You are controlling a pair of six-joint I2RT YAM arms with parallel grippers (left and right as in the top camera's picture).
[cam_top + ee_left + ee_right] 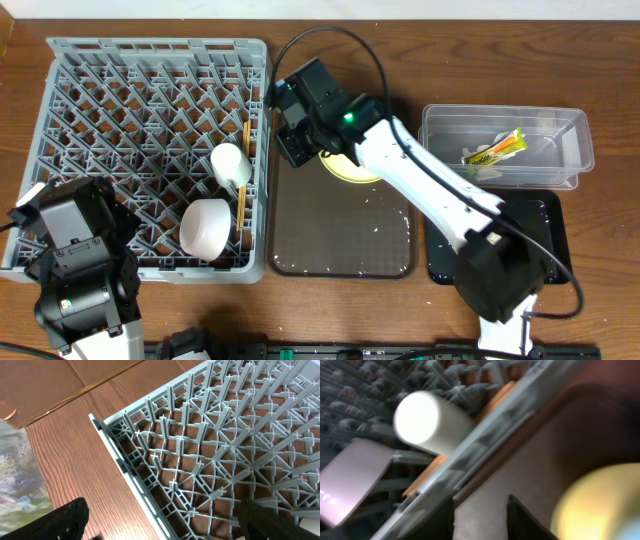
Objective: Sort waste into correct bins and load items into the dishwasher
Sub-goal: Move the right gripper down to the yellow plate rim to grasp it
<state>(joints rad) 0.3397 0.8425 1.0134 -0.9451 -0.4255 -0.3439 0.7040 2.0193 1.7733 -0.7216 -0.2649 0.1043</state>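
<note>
The grey dish rack (120, 120) holds a white cup (230, 163) on its side, a white bowl (207, 228) and wooden chopsticks (243, 195) along its right edge. The yellow plate (352, 170) lies on the brown serving tray, partly under my right arm. My right gripper (293, 148) hangs over the tray's far left corner, open and empty (480, 500), with the cup (427, 420) and plate (600, 505) in its view. My left gripper (163, 505) is open and empty over the rack's near left corner (107, 430). The green-and-yellow wrapper (495, 150) lies in the clear tub (575, 150). An edge of the blue bowl shows on the yellow plate; the tissue is hidden.
The dark brown serving tray (340, 245) has small white grains (375, 205) scattered on it. The black tray (552, 225) sits in front of the clear tub, partly under my right arm's base. Brown cardboard (45, 385) lies left of the rack.
</note>
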